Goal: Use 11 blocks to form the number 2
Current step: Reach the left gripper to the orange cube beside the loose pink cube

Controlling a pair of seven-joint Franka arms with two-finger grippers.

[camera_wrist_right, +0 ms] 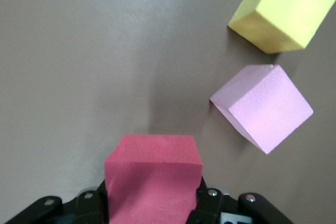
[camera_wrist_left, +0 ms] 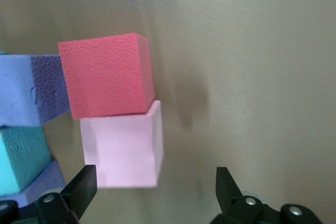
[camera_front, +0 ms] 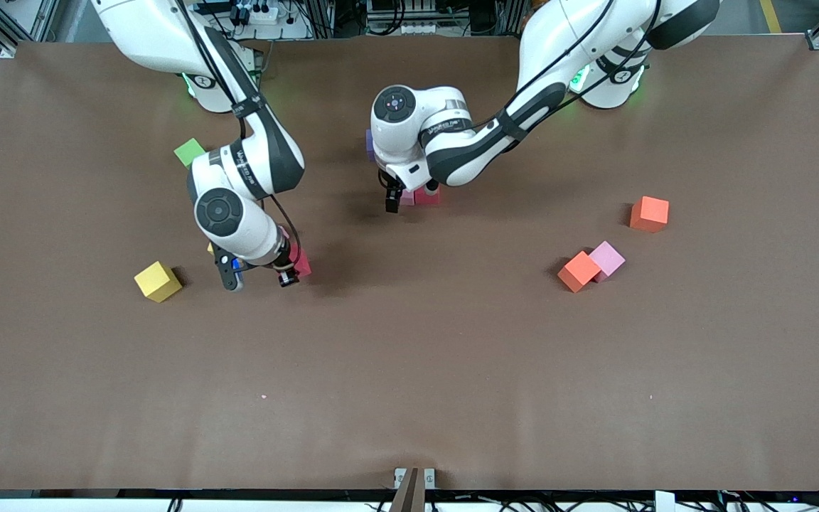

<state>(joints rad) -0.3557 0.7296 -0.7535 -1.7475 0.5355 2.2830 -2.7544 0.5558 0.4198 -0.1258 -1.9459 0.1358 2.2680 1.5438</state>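
Observation:
My right gripper (camera_front: 288, 274) is shut on a red block (camera_wrist_right: 152, 182), low over the table toward the right arm's end. A pink block (camera_wrist_right: 262, 106) and a yellow block (camera_wrist_right: 281, 9) lie close by it. My left gripper (camera_wrist_left: 155, 187) hangs open over a cluster of blocks near mid-table. There a red block (camera_wrist_left: 105, 74) touches a pink block (camera_wrist_left: 123, 145), with purple (camera_wrist_left: 26, 87) and light blue (camera_wrist_left: 21, 161) blocks beside them. The pink one lies just ahead of one finger, not gripped. In the front view the left arm hides most of this cluster (camera_front: 420, 197), so the number 2 cannot be made out.
A yellow block (camera_front: 158, 281) lies beside the right gripper. A green cube (camera_front: 189, 151) sits near the right arm's base. Toward the left arm's end lie an orange block (camera_front: 649, 213) and an orange (camera_front: 579, 271) and pink (camera_front: 606, 258) pair touching.

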